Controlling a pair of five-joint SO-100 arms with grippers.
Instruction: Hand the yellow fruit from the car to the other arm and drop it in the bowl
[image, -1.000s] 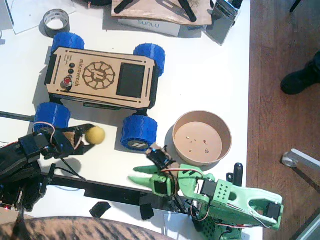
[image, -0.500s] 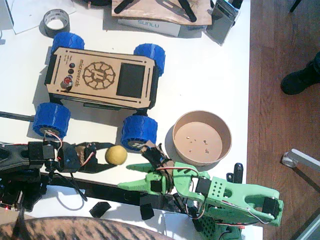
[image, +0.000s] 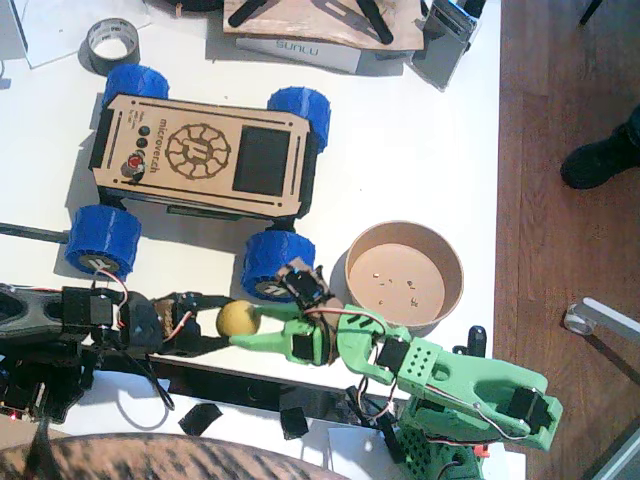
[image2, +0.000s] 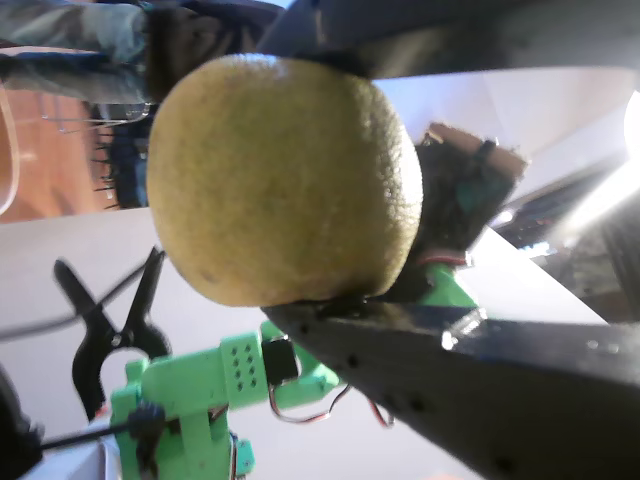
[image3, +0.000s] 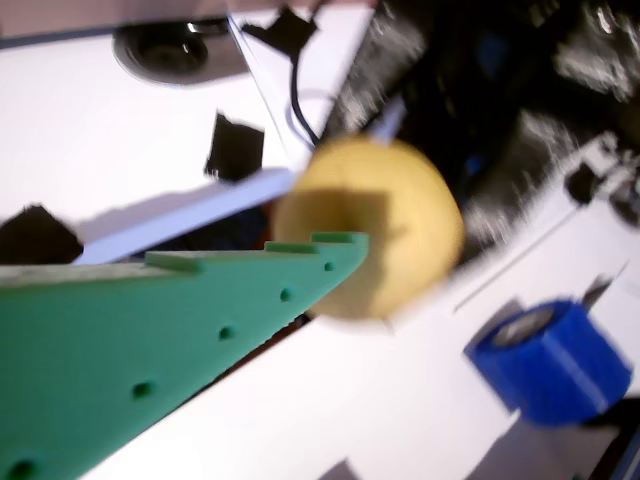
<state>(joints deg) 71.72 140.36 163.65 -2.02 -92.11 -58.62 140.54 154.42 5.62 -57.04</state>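
Yellow fruit (image: 238, 318) pinched in the left gripper (image: 222, 322), jaws closed on it.
Green right gripper (image: 258, 325) open, one finger touching it, above the white table (image: 400, 150).

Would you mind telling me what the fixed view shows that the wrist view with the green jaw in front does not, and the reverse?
Only the fixed view shows the bowl, the whole car, the grey tape roll and both arms, with the left hand shut on the yellow fruit while the right hand reaches it. Only the wrist view shows a green finger up close, overlapping the fruit, though blurred. Both share the yellow fruit, a blue wheel and the white table.
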